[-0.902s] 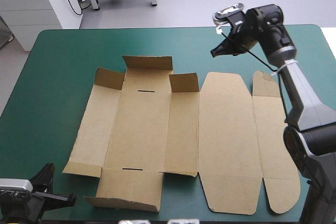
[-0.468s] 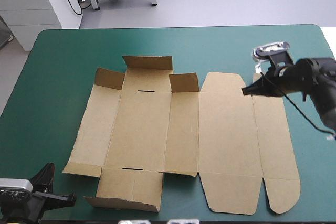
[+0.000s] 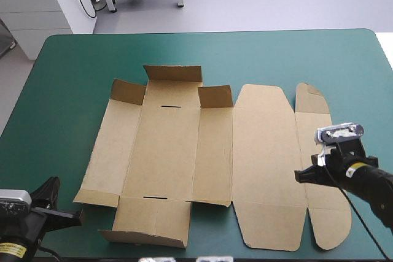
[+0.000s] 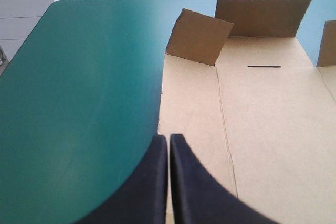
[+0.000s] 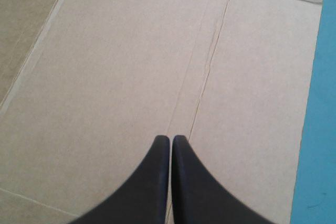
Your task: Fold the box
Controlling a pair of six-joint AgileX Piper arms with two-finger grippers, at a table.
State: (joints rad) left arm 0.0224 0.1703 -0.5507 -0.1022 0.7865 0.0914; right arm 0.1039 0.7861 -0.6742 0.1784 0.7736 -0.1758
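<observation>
At the near left corner of the counter (image 3: 73, 72), the left gripper (image 4: 169, 141) has its black fingers pressed together, near the brown box (image 3: 166, 151). The box lies flat on the counter's middle, with three far flaps raised. The right gripper (image 5: 171, 140), fingers together too, is above its right-hand crease.

One brown box (image 3: 264, 151), one teal-green cover (image 3: 73, 78). Two grippers (one per arm): left gripper (image 4: 168, 137), right gripper (image 5: 171, 138). Two slits in the board: far slit (image 3: 174, 107), near slit (image 3: 156, 198).
</observation>
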